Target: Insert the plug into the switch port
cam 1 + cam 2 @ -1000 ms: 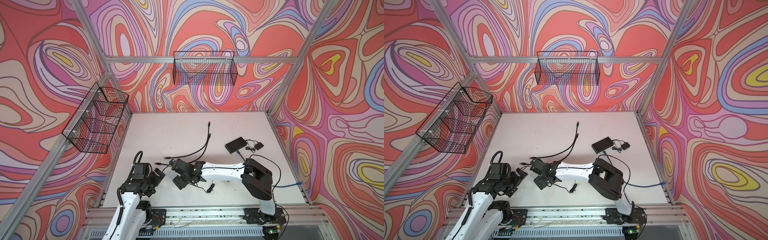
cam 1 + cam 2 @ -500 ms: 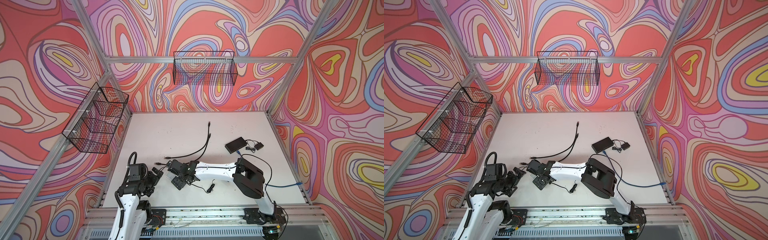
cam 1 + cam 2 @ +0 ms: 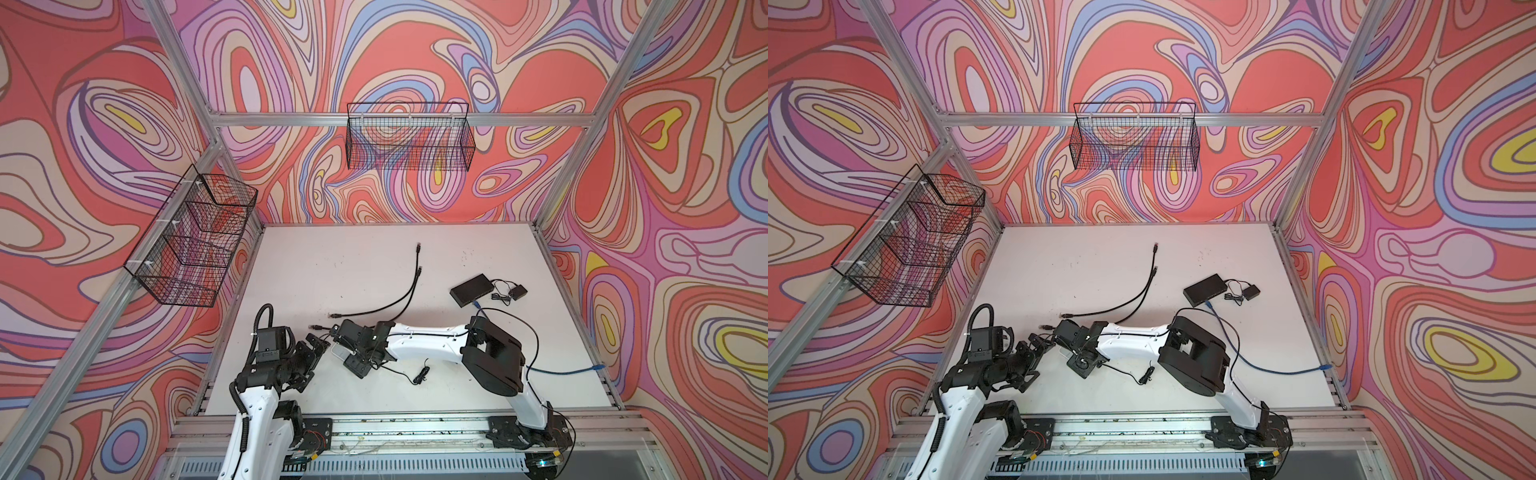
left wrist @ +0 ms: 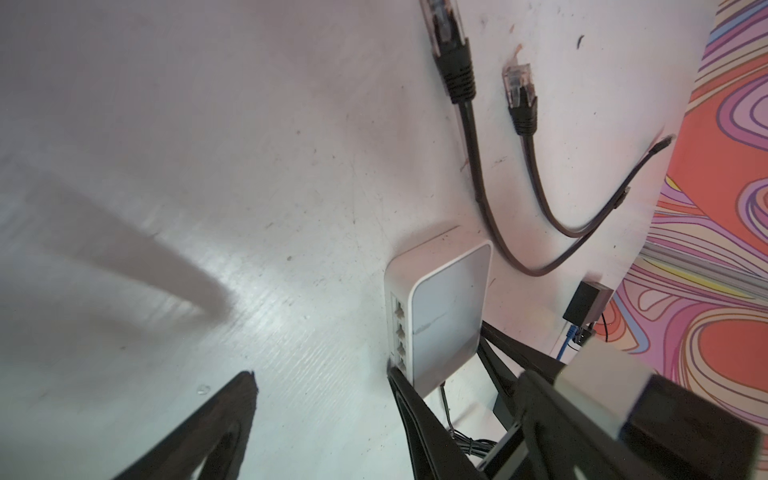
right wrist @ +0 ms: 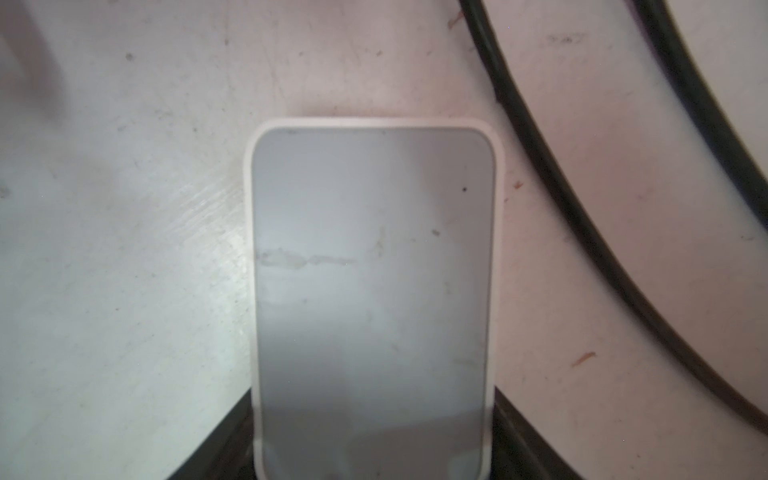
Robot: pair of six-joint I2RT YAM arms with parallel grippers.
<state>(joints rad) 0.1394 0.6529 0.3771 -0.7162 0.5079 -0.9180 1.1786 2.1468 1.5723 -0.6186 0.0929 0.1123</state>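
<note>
As right tool [image 5: 370, 424] straddles switch [image 5: 372, 270], plugs [image 4: 517, 85] — nearby

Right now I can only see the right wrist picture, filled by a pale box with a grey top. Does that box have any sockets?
Observer: Yes. The left wrist view shows a row of ports down one side of the white switch.
Visitor: Where do these black cables end?
Observer: In clear plugs, both lying loose on the table, plugged into nothing.
Visitor: Is the other arm holding one?
Observer: No. In a top view the left tool stands open and empty beside the switch.
</note>
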